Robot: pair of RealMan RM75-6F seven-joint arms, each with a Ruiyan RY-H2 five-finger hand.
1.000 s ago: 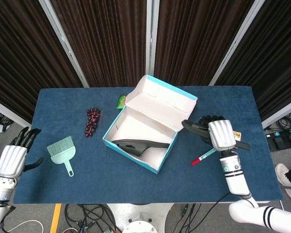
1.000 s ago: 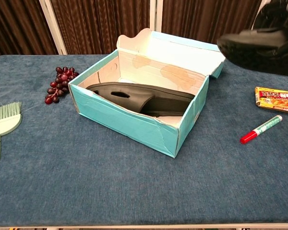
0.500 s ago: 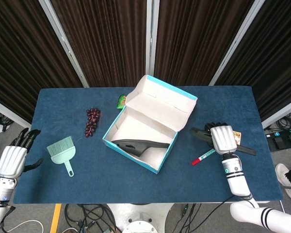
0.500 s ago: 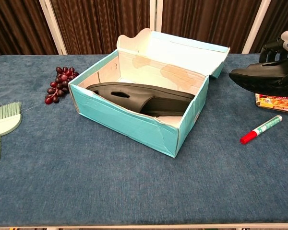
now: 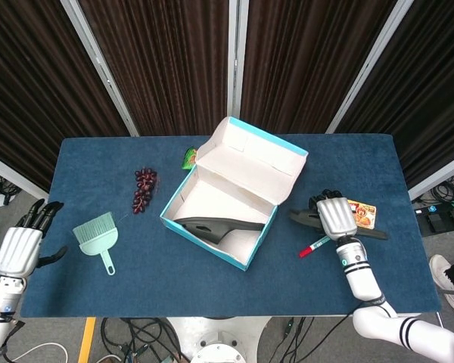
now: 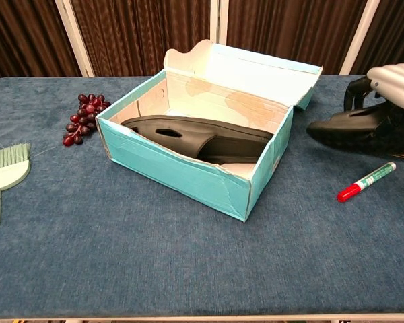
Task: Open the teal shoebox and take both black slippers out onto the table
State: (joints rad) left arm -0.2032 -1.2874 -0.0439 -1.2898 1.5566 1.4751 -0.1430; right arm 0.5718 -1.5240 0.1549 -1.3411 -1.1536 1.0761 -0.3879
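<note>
Since half a second earlier, the right hand [image 5: 334, 215] had carried its slipper [image 5: 309, 218] nearer the teal shoebox [image 5: 234, 193], uncovering the snack packet [image 5: 361, 212]. Head view: fingers held that slipper right of the box; the left hand [image 5: 19, 247] hung off the desk [image 5: 98, 302], fingers apart, empty. Chest view: the second slipper [image 6: 195, 136] lay inside the open box, the red marker [image 6: 365, 181] near the held slipper.
</note>
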